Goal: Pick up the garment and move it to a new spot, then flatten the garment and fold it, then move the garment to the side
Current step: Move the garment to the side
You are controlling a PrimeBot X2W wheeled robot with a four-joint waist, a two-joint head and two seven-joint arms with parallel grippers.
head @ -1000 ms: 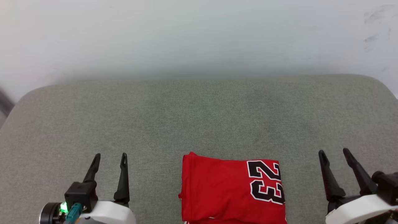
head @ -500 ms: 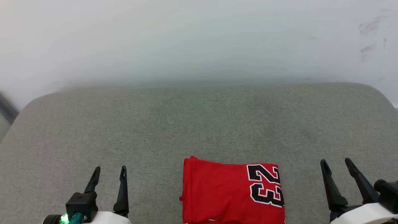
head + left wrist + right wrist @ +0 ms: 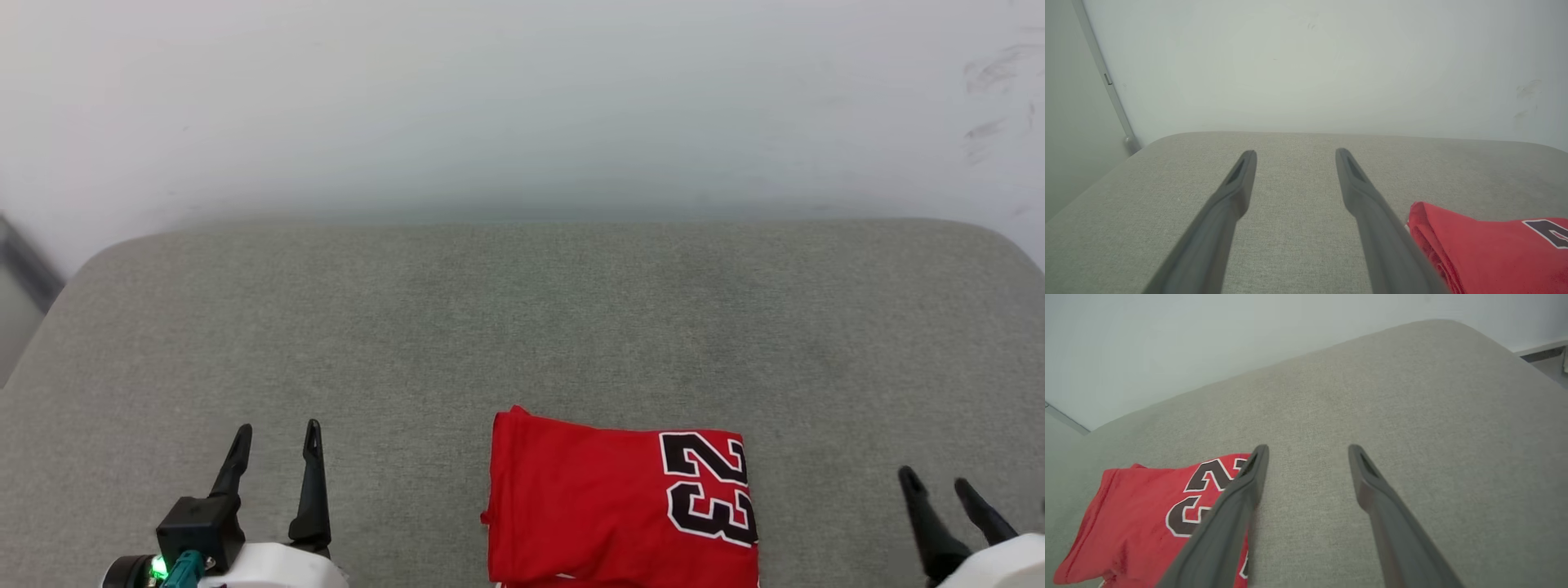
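The garment (image 3: 604,506) lies folded into a neat red rectangle at the near middle of the grey cushion (image 3: 522,327), a black-and-white "23" showing at its right end. Its sleeves and collar are hidden in the fold. My left gripper (image 3: 276,434) is open at the lower left, well clear of the garment (image 3: 1486,253), nothing between its fingers. My right gripper (image 3: 937,480) is open at the lower right corner, apart from the garment (image 3: 1139,522), its fingers over bare cushion.
The grey cushion (image 3: 1412,416) has rounded corners and drops off at left and right. A pale wall (image 3: 522,98) rises right behind its far edge. A grey strip (image 3: 1106,77) runs down the wall at the left.
My right gripper has drawn back toward the lower right corner. The left gripper has hardly moved. The whole picture shifted slightly, so the camera moved; the garment lies as before.
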